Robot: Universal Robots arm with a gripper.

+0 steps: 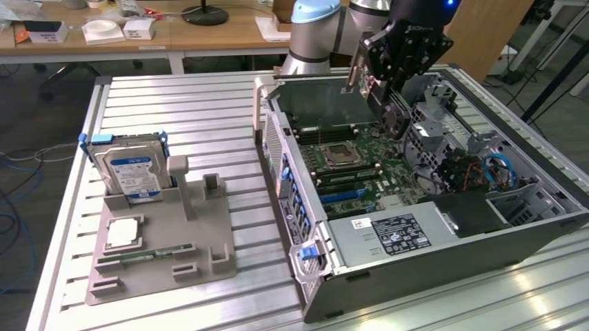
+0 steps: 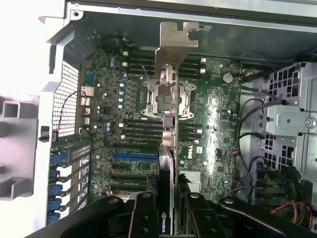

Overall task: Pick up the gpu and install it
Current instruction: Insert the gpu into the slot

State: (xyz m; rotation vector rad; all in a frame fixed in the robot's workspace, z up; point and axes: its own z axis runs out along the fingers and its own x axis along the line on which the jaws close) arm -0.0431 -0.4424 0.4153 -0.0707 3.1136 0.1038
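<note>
My gripper [image 1: 394, 81] is shut on the gpu [image 1: 396, 114], a thin dark card held on edge above the open computer case [image 1: 405, 238]. The card's metal bracket [image 1: 352, 69] points toward the case's back wall. In the wrist view the gpu [image 2: 168, 129] appears edge-on between my two black fingers [image 2: 143, 213], with the gripper [image 2: 169, 201] just behind it and the bracket [image 2: 174, 44] at the far end. The card hangs over the green motherboard [image 2: 218, 129], above the processor socket [image 2: 151, 99], apart from the blue expansion slot [image 2: 133, 155].
On the slatted metal table [image 1: 184, 117], at the exterior view's left, a grey holder [image 1: 198, 234] carries a silver hard drive [image 1: 134, 169], a processor chip [image 1: 124, 233] and a memory stick [image 1: 147, 254]. Drive cages and cables [image 1: 478, 172] crowd the case's right side. Wooden desks [image 1: 212, 34] stand behind.
</note>
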